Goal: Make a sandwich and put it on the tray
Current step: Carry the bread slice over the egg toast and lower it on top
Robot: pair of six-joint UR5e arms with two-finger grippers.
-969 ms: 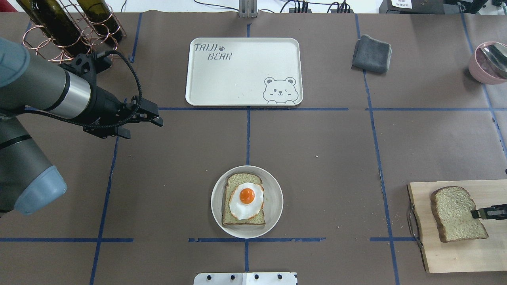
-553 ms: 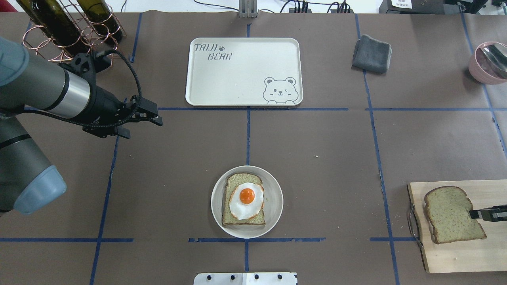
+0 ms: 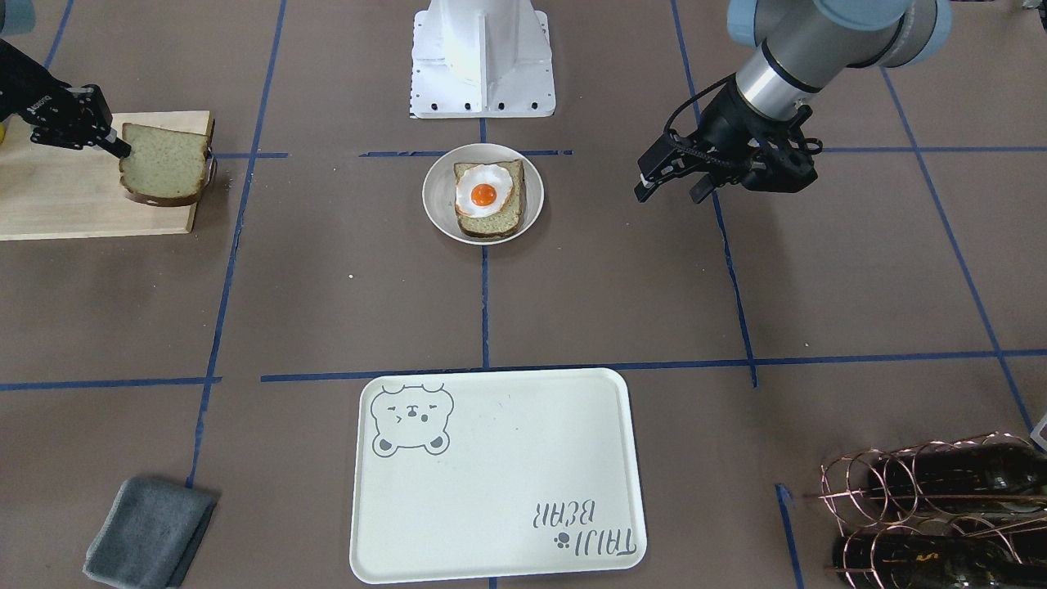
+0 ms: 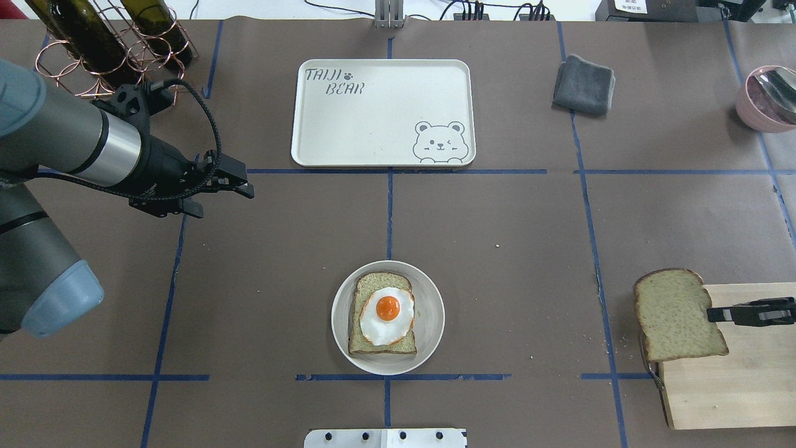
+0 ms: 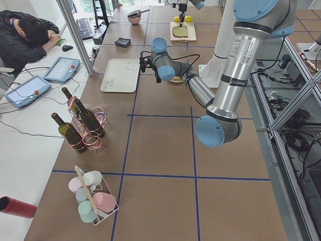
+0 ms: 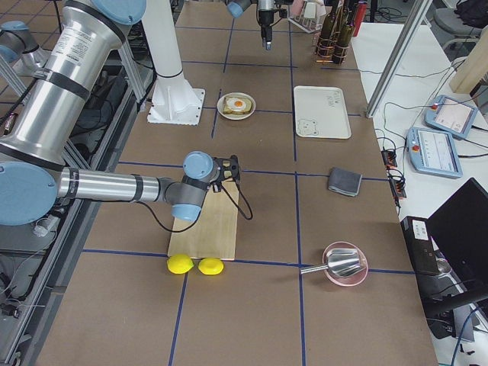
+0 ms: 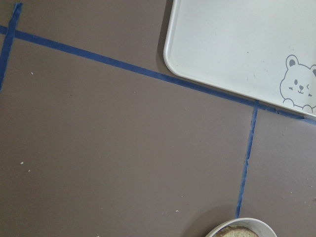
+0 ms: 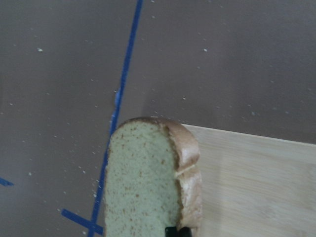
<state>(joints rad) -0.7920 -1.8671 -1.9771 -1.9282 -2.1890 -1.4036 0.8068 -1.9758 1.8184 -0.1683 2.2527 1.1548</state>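
My right gripper [image 4: 712,313] is shut on the edge of a tan bread slice [image 4: 676,314] and holds it lifted over the left end of the wooden cutting board [image 4: 727,392]. The slice also shows in the right wrist view [image 8: 143,182] and the front view [image 3: 164,162]. The second bread slice [image 4: 360,339] lies on a small round white plate [image 4: 429,317] with the fried egg [image 4: 387,314] on top. The cream tray [image 4: 382,112] with the bear drawing lies empty beyond it. My left gripper [image 4: 227,200] hangs open and empty, left of the tray's near corner.
A folded grey cloth [image 4: 583,84] lies right of the tray. A copper rack with wine bottles [image 4: 112,43] stands at the far left. A pink bowl with a metal spoon [image 4: 768,96] sits at the far right. Two lemons [image 6: 194,264] lie beside the cutting board.
My right gripper has lifted the bread slice off the cutting board and carried it leftwards, over the board's left end. The left arm has barely moved.
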